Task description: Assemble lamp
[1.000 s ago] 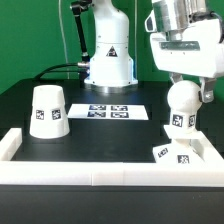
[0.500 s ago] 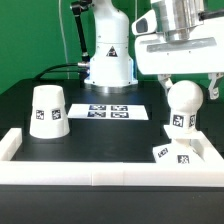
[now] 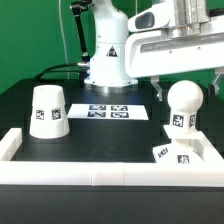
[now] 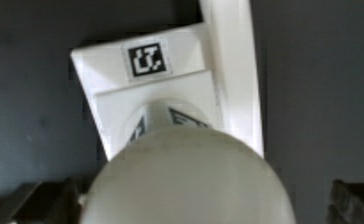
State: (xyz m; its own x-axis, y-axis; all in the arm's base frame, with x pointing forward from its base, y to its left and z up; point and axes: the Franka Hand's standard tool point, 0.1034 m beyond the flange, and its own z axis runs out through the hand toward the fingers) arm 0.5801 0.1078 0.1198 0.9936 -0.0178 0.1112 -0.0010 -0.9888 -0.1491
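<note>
Evidently the gripper [image 3: 188,86] hung with jaws spread, apparently clear of the bulb [image 3: 185,103], which stood upright between and just below them on the base [image 3: 180,152]. It was probably seated already. The shade [image 3: 47,110] waited well apart.

Close in your wrist view, the rounded bulb [image 4: 182,178] overlapping the tagged base [image 4: 134,95], white rail [image 4: 232,60] alongside, dark desk [image 4: 28,100] around

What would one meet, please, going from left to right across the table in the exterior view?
lamp shade → marker board → bulb
</note>
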